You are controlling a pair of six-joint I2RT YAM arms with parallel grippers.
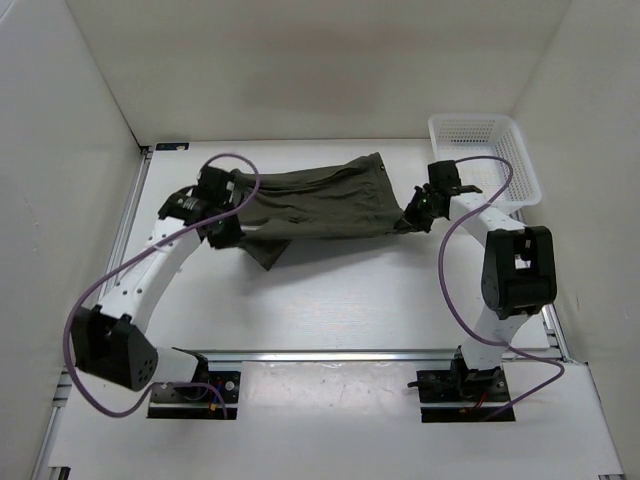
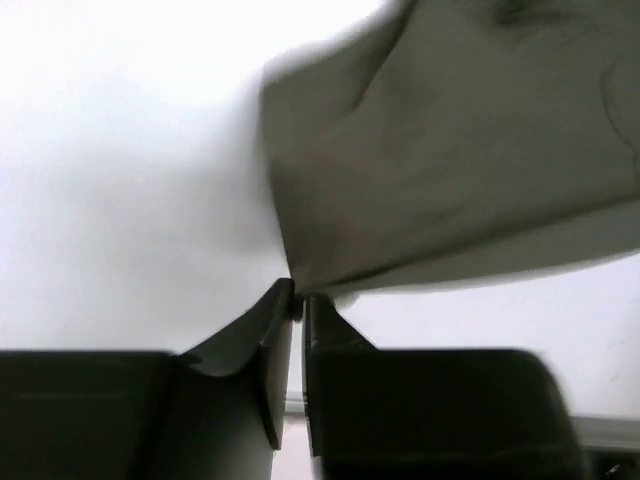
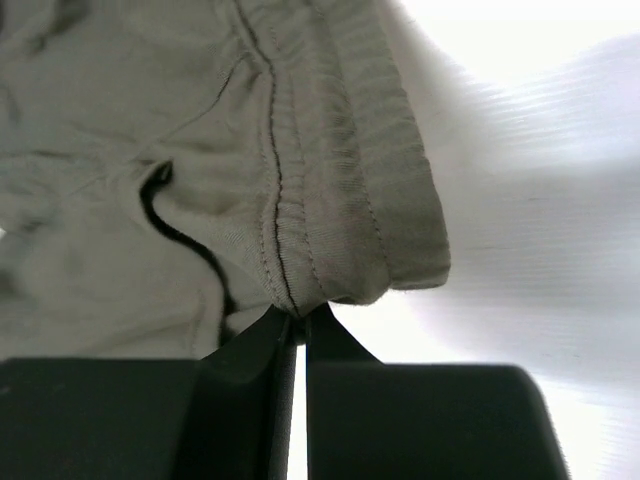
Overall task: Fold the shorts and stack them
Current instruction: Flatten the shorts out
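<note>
The dark olive-green shorts [image 1: 318,203] hang stretched between my two arms above the middle of the table, one leg sagging at the lower left. My left gripper [image 1: 222,213] is shut on the shorts' left end; its wrist view shows the cloth [image 2: 450,150] pinched at the fingertips of the gripper [image 2: 298,300]. My right gripper [image 1: 418,212] is shut on the right end. In the right wrist view the stitched waistband [image 3: 330,180] is clamped between the tips of that gripper [image 3: 300,312].
A white mesh basket [image 1: 488,155] stands at the back right corner, just beyond the right gripper. White walls close in the table on three sides. Purple cables loop off both arms.
</note>
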